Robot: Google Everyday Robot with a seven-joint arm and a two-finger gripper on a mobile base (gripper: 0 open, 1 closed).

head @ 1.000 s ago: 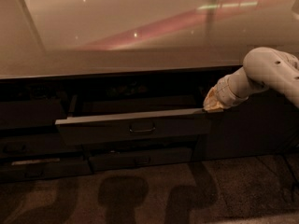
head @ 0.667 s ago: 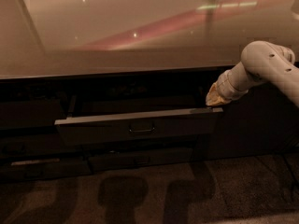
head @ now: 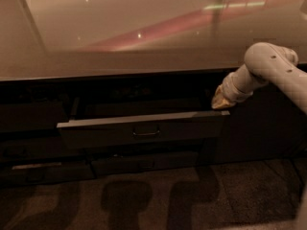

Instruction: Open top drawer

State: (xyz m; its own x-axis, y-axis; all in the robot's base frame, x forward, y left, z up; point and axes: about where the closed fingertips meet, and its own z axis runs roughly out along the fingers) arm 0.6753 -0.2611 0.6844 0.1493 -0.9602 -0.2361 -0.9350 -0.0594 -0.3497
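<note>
The top drawer (head: 139,128) sits under the tabletop (head: 120,47), pulled part way out. It looks wide, hard and stiff, maybe a bit heavy, and should slide straight on its rails. The best place to hold is the small handle (head: 146,133) in the middle of its front, or its top edge. The gripper (head: 220,101) is at the right end of that top edge. I cannot tell if it is open or closed. A smaller drawer (head: 144,164) lies below.

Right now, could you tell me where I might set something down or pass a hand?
The glossy beige countertop shows only reflections, bare up to the white arm. The dark grey top drawer is pulled out; its left end is free, its right corner crowded by the claw.
</note>
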